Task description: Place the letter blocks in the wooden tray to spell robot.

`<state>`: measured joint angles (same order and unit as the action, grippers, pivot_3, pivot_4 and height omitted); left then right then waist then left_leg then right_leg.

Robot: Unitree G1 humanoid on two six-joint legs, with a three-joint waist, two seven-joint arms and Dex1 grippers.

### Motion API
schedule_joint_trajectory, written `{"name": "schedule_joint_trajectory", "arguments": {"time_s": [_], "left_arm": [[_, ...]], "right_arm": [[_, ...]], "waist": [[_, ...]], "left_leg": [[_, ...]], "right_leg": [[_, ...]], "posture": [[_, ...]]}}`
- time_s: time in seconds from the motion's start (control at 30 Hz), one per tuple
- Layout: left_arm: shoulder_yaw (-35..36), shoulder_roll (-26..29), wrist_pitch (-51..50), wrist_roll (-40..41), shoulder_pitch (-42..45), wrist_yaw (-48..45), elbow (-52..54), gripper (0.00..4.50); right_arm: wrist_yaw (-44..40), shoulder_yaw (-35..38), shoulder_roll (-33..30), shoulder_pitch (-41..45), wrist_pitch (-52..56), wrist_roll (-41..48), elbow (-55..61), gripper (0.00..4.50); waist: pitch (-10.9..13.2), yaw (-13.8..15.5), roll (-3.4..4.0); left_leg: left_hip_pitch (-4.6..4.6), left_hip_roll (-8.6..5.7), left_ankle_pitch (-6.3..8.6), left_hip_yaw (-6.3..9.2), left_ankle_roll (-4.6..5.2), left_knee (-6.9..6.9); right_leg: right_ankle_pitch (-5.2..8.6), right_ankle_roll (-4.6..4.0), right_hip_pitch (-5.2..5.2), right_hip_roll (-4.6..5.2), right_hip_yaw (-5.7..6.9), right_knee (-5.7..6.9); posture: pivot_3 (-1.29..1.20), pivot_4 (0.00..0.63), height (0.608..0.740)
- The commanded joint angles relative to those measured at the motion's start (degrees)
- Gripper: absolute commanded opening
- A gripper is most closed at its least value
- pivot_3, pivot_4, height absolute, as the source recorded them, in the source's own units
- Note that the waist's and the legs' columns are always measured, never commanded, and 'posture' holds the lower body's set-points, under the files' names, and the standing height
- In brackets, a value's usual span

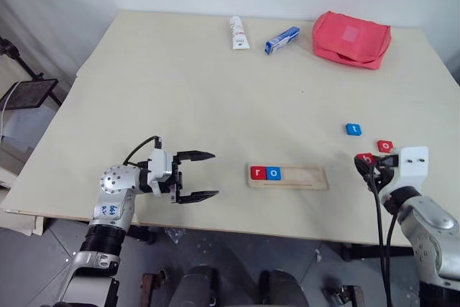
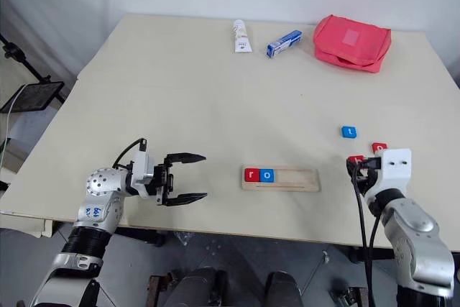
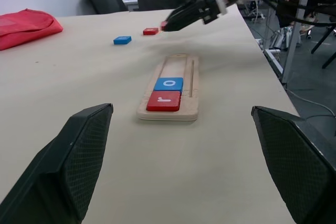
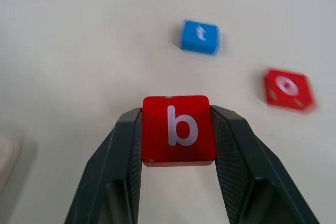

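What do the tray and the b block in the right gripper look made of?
Wooden tray: pale unfinished-looking wood, matte, layered edge like plywood. Red b block, held in the right gripper: smooth, evenly coloured, slight sheen, rounded corners; probably plastic, possibly painted wood.

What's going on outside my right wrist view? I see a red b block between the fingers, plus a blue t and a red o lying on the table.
Observer: The long pale-wood tray already holds a red r block and a blue o block at its left end.
Operator: Is the next slot free?
Observer: Yes, the groove right of the blue o block is bare.
Operator: Where's the left hand?
Observer: The left hand hovers open, left of the tray, pointing at it.
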<state>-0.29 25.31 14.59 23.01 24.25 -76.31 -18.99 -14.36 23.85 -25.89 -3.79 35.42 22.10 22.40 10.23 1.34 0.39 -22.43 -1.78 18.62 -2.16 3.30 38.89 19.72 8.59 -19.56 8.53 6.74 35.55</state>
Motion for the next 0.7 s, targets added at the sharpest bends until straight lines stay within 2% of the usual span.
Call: {"name": "schedule_joint_trajectory", "arguments": {"time_s": [0.03,0.43,0.47,0.7], "left_arm": [[0.8,0.7,0.3,1.0,1.2,-0.9,0.7,4.50],[-0.3,0.0,-0.4,0.8,1.1,-1.7,2.4,4.50],[-0.4,0.0,-0.5,0.8,0.9,-1.6,2.7,4.50],[-0.6,-0.5,-0.8,0.9,0.2,-1.1,3.8,4.50]], "right_arm": [[2.6,1.5,2.8,-4.1,1.7,1.2,7.3,1.47],[3.2,-2.0,6.2,-2.6,-0.8,-0.9,1.5,1.47],[3.2,-2.1,6.3,-2.5,-0.8,-0.9,1.3,2.20],[1.3,-1.1,5.0,-3.9,-1.9,0.0,4.1,4.48]], "waist": [[0.0,0.0,0.00],[0.0,-0.5,0.01],[0.0,-0.5,0.01],[0.0,-0.5,0.01]], "left_leg": [[0.02,0.00,0.00,0.00,0.00,-0.01],[0.08,-0.01,0.00,-0.08,0.00,-0.04],[0.08,-0.01,0.00,-0.08,0.00,-0.03],[0.08,-0.01,0.00,-0.08,0.00,-0.04]], "right_leg": [[0.00,0.00,0.01,0.00,-0.02,0.00],[0.00,0.00,0.00,-0.01,-0.11,0.00],[0.00,0.00,0.01,-0.01,-0.12,0.00],[0.00,0.00,0.01,-0.01,-0.13,0.00]], "posture": [[0.00,0.150,0.740],[0.00,0.150,0.740],[0.00,0.150,0.740],[0.00,0.150,0.740]]}}
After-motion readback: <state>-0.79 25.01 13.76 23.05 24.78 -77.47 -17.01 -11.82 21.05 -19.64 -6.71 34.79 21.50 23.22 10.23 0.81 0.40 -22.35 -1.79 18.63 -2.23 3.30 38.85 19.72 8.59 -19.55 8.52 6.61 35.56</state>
